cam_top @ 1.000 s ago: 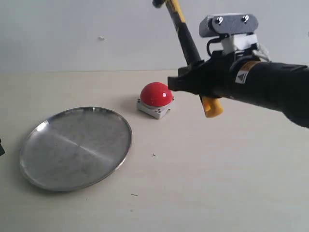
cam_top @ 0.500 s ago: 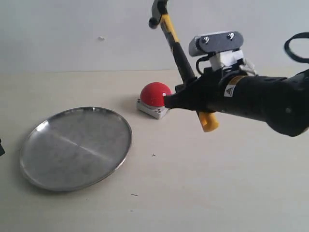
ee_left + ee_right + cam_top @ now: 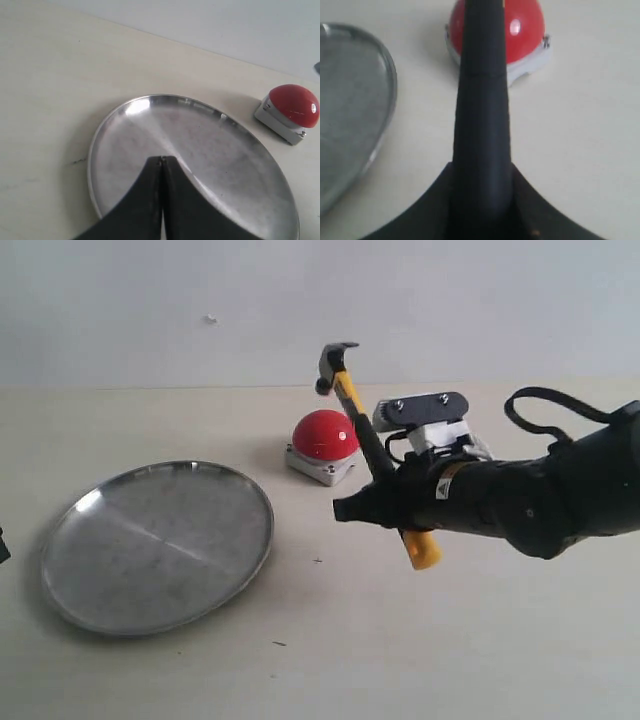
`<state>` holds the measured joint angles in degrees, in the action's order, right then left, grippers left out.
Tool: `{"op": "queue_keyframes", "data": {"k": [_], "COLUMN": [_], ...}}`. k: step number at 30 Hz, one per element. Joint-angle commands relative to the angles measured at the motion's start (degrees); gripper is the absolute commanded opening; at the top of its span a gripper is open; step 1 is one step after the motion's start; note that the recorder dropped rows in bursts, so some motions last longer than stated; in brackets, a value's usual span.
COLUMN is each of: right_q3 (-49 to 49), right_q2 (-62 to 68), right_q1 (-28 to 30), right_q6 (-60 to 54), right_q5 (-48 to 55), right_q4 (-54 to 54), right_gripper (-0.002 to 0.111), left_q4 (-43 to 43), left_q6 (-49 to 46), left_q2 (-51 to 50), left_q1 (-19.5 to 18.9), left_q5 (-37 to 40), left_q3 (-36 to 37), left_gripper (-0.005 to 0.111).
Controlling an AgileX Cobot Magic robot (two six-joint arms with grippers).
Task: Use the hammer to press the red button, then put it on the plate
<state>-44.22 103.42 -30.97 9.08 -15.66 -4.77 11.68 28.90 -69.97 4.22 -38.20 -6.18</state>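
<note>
The hammer (image 3: pixel 375 455) is held steeply, dark head up and yellow looped end down. My right gripper (image 3: pixel 360 505) is shut on its black handle. The head hangs a little above the red button (image 3: pixel 322 433) and apart from it. From the right wrist, the handle (image 3: pixel 482 100) runs out from my gripper (image 3: pixel 482 170) and covers the middle of the red dome (image 3: pixel 525 25). The metal plate (image 3: pixel 160 545) lies to the left with nothing on it. My left gripper (image 3: pixel 161 159) hovers beside the plate (image 3: pixel 210 145), shut and holding nothing, and the button (image 3: pixel 295 105) sits beyond it.
A pale tabletop (image 3: pixel 330 640) carries only the plate and the button. A plain white wall (image 3: pixel 150 300) stands behind the table. My right arm (image 3: pixel 540 495) stretches in from the right, low over the table.
My right arm has come down and leftward with the hammer. The head has dropped from the top of the view to just above the button. Plate and button have not moved.
</note>
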Motion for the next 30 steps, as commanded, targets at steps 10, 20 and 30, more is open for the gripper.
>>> {"op": "queue_keyframes", "data": {"k": [10,20,30], "right_q3": [-0.8,-0.8,-0.8], "right_q2": [-14.6,-9.2,-5.4], "right_q1": [0.3,0.3,0.3], "right_q6": [22.6,46.5,48.1], "right_q5": [-7.7,-27.1,-32.8], "right_q4": [21.4,42.5,42.3], "right_gripper": [0.000,0.000,0.000], "left_q4": [-0.2,-0.2,-0.2], "left_q6": [0.0,0.0,0.0], "left_q2": [0.2,0.2,0.2], "left_q1": [-0.2,-0.2,-0.2], "left_q5": [-0.7,-0.7,-0.7], "left_q3": [0.2,0.2,0.2], "left_gripper": [0.000,0.000,0.000]}}
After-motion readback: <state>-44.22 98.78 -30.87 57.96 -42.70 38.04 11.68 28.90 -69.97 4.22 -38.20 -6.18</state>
